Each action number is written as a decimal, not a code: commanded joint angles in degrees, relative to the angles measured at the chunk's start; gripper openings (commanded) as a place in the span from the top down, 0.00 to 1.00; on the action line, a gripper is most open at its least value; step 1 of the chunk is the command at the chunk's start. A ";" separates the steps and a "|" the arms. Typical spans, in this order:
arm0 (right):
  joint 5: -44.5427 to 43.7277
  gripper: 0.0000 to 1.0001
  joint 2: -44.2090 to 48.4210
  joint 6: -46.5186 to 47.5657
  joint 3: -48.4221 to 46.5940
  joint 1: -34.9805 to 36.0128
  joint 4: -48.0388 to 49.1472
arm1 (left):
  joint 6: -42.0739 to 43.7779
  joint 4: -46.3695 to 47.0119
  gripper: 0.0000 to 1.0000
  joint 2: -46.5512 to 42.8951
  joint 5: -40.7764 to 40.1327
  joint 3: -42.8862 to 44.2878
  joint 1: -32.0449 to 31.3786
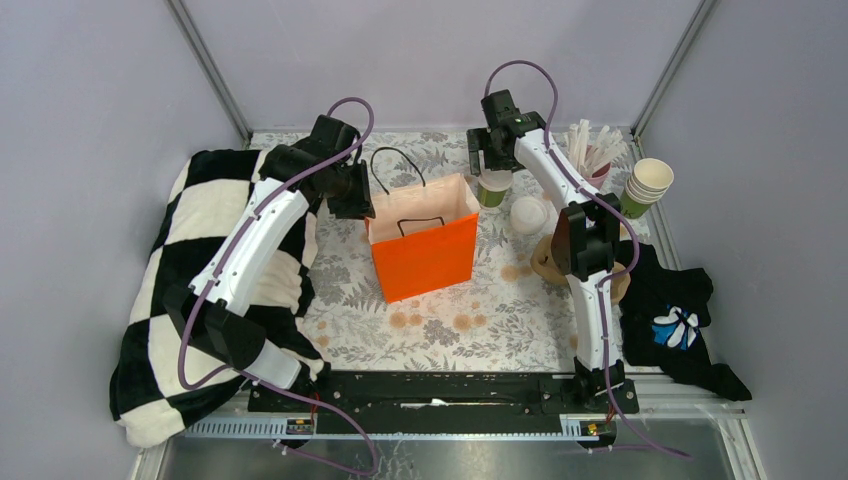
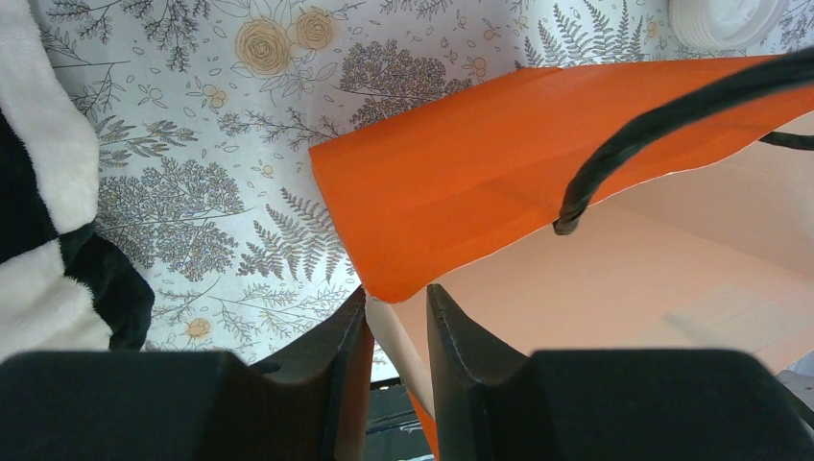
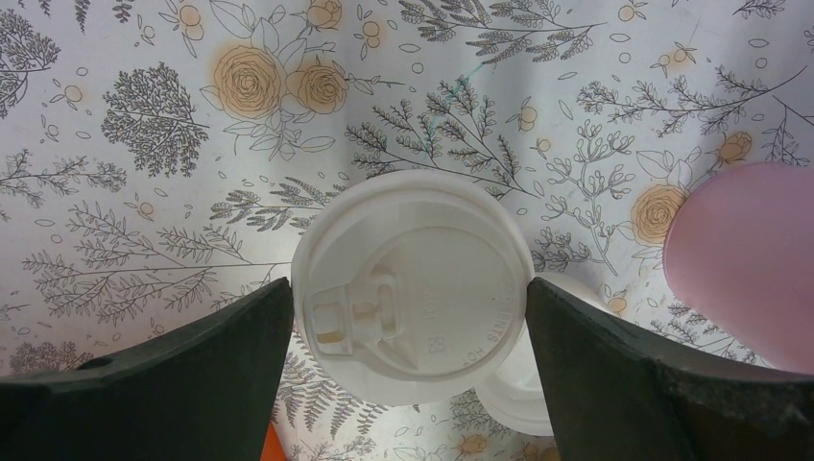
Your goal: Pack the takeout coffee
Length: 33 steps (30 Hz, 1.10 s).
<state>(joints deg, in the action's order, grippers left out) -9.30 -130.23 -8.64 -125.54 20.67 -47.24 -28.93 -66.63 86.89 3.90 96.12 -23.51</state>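
Now, left jaws pinch the orange bag [image 1: 422, 260] by its rim, likely to keep it open; right jaws clasp the lidded coffee cup [image 3: 413, 288] for loading.

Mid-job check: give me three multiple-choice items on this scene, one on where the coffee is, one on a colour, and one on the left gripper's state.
1. Where is the takeout coffee?
A. inside the paper bag
B. between the fingers of the right gripper
C. in the left gripper

2. What colour is the paper bag on the outside?
A. orange
B. blue
C. white

3. What is the left gripper doing?
A. hanging open, holding nothing
B. pinching the paper bag's rim
C. holding the takeout coffee

Answers:
1 B: the right wrist view shows its white lid between the two fingers.
2 A: both the top view and the left wrist view show orange outer walls.
3 B: the left wrist view shows the bag's wall caught between the nearly closed fingers.
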 commanded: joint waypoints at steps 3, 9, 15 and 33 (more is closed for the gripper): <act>2.01 0.04 2.52 -0.80 -0.25 -0.19 -0.27 | -0.09 1.06 0.70 -1.29 0.73 0.93 0.39; 2.48 0.11 3.45 -0.17 1.50 -0.19 0.75 | -0.40 1.24 0.70 -1.70 0.93 0.36 0.39; 2.55 0.09 4.60 -0.37 3.48 -0.19 1.55 | -0.59 1.28 0.70 -2.23 1.09 -0.13 0.39; -0.89 0.13 4.59 1.07 6.09 -0.10 2.16 | -1.04 1.46 0.70 -3.05 1.37 -1.28 0.39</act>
<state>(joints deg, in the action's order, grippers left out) -8.49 -127.55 -8.12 -120.60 20.67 -43.40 -29.65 -66.35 86.30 4.62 95.00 -23.40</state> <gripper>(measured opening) 0.880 0.299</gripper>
